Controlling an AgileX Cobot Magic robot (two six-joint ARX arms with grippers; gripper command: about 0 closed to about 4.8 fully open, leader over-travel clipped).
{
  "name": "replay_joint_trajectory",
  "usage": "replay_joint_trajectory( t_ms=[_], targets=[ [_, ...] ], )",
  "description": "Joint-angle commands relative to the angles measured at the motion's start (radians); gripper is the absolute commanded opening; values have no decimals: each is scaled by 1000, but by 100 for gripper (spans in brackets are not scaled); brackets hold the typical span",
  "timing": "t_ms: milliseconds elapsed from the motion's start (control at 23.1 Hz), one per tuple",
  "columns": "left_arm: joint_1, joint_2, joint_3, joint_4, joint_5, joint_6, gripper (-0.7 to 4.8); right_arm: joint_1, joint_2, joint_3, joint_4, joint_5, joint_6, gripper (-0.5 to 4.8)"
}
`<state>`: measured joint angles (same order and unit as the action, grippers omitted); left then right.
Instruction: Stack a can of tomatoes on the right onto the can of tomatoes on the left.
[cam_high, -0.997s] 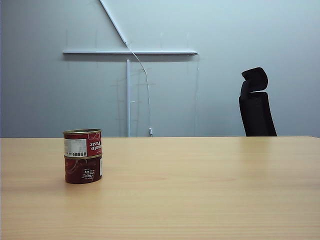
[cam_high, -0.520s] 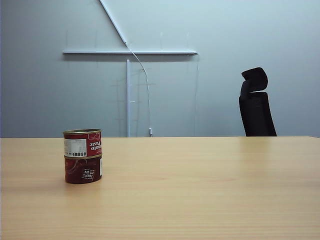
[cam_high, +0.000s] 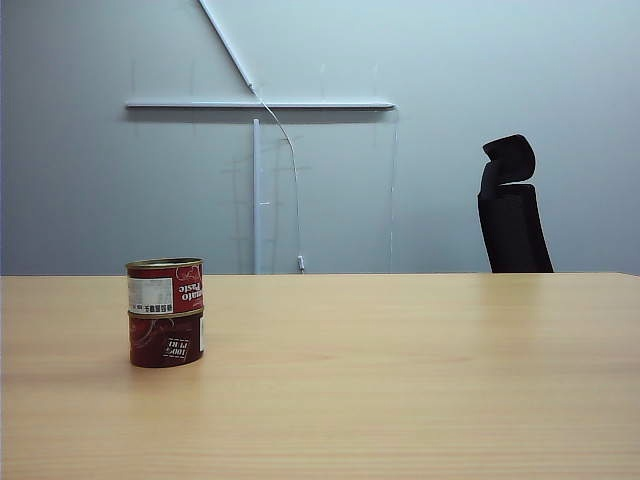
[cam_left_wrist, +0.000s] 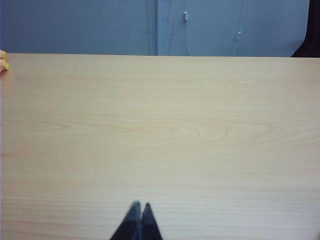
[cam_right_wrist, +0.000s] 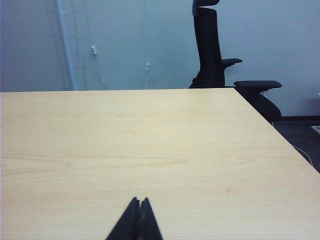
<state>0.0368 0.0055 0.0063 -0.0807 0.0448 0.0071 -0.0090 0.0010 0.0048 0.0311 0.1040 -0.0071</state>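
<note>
Surface (cam_high: 400, 380): pale wood grain, wide, running across the whole exterior view.

Upper can of tomatoes (cam_high: 165, 287): red label with a white panel, gold rim, standing upright directly on top of the lower can, on the left part of the surface in the exterior view.

Lower can of tomatoes (cam_high: 166, 340): dark red, upright, resting on the surface and carrying the upper can; the two sit aligned as one column. Neither can appears in either wrist view.

Left gripper (cam_left_wrist: 139, 206): dark fingertips pressed together into a single point, low over bare surface, holding nothing. Not seen in the exterior view.

Right gripper (cam_right_wrist: 139, 201): dark fingertips pressed together likewise, over bare surface near the surface's right edge, holding nothing. Not seen in the exterior view.

Office chair (cam_high: 512, 205): black, high-backed, behind the far edge of the surface on the right; armrests show in the right wrist view.

Wall (cam_high: 450, 80): grey-blue, with white rails (cam_high: 260, 103) and a thin cable hanging down.

Small orange thing (cam_left_wrist: 3, 61): at the surface's far edge in the left wrist view; too little shows to tell what it is.
</note>
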Motion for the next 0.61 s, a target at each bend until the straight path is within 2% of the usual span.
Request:
replay_joint_trajectory(
  t_ms=[43, 607],
  targets=[
    [1, 0, 3, 7, 2, 0, -4, 0, -2, -4, 18, -3, 5, -1],
    [1, 0, 3, 7, 2, 0, -4, 6, -2, -4, 18, -2, 5, -1]
  ],
)
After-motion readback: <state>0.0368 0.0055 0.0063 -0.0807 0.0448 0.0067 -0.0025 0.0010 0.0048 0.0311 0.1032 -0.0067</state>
